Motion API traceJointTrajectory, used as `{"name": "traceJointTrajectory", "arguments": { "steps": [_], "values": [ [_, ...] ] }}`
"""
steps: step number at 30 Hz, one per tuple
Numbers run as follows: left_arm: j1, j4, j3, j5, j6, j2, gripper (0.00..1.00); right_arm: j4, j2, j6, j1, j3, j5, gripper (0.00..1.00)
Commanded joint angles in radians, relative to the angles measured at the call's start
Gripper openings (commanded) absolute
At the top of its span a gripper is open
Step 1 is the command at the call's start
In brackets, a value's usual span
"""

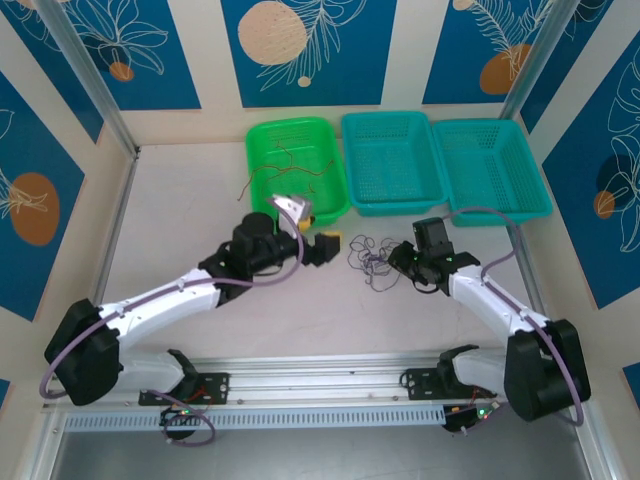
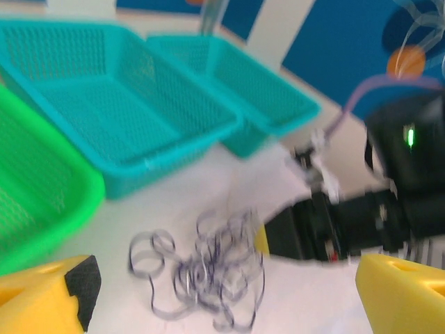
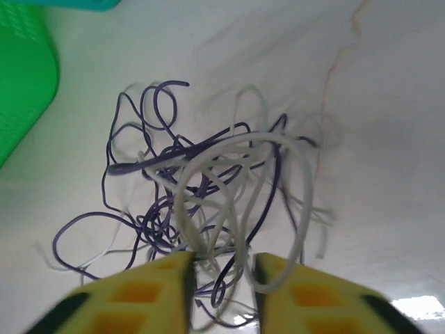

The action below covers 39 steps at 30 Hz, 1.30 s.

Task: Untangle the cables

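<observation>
Since the right fingers (image 3: 149,296) are drawn to a slim gap w/ whitish strands threaded thru it, can't tell if they actually bite a strand or just straddle it; tips are blurred.

Directly ahead of those tips, touching them, lie the cables (image 3: 208,188). They form one loose clump on the worktop (image 3: 389,83), whitish loops on top and nearest the tips, dark purple ones under and spreading ahead-left. Clump is roughly round, no clear long axis. The big whitish loops run fwd from the gap, so a pull back along the finger line looks like the natural way to draw one out. Further ahead-left of the tips is a corner of the green basket (image 3: 21,76).

Left fingers (image 2: 400,292) are spread wide, holding nothing. Clump lies just ahead of them, near but apart, w/ the right arm's dark wrist on its far side. So the clump sits btw the two sets of fingers: right set nearer, at contact; left set a short way off. Prob. the left would pin the dark wires while the right lifts.

Top view: a few red-orange wires (image 1: 290,160) lie in the green basket beyond the left fingers. Two teal baskets (image 1: 385,205) stand beyond the right ones.
</observation>
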Motion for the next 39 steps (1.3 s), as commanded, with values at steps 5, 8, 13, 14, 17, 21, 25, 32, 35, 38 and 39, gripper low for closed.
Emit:
{"name": "traceJointTrajectory", "arguments": {
  "steps": [5, 8, 13, 14, 17, 21, 25, 32, 35, 38, 39],
  "values": [
    [-0.008, -0.113, -0.017, -0.082, -0.065, 0.052, 0.93, 0.08, 0.032, -0.113, 0.049, 0.023, -0.095, 0.0],
    [0.007, -0.107, -0.005, -0.041, -0.156, 0.106, 0.91, 0.091, 0.026, -0.144, 0.07, 0.015, -0.135, 0.0],
    [0.013, -0.003, 0.005, -0.003, -0.295, 0.223, 0.77, 0.153, 0.027, -0.139, 0.089, -0.014, -0.223, 0.0],
    [0.016, 0.008, 0.005, -0.009, -0.33, 0.242, 0.73, 0.156, 0.03, -0.136, 0.096, -0.013, -0.223, 0.0],
    [0.024, 0.039, -0.009, -0.021, -0.407, 0.273, 0.62, 0.156, 0.034, -0.132, 0.11, -0.013, -0.217, 0.0],
    [0.029, 0.036, -0.036, -0.083, -0.445, 0.291, 0.61, 0.159, 0.034, -0.129, 0.115, -0.013, -0.212, 0.0],
    [0.053, 0.104, -0.068, -0.083, -0.524, 0.337, 0.61, 0.159, 0.033, -0.129, 0.118, -0.008, -0.211, 0.0],
    [0.07, 0.263, -0.086, -0.028, -0.654, 0.427, 0.4, 0.149, 0.029, -0.126, 0.12, -0.01, -0.206, 0.0],
    [0.071, 0.316, -0.082, -0.005, -0.701, 0.467, 0.4, 0.146, 0.027, -0.124, 0.121, -0.008, -0.205, 0.0],
    [0.071, 0.372, -0.079, 0.03, -0.729, 0.5, 0.37, 0.139, 0.025, -0.124, 0.121, -0.005, -0.2, 0.0],
    [0.072, 0.382, -0.077, 0.038, -0.736, 0.51, 0.35, 0.137, 0.021, -0.123, 0.122, -0.004, -0.197, 0.0]
  ]
}}
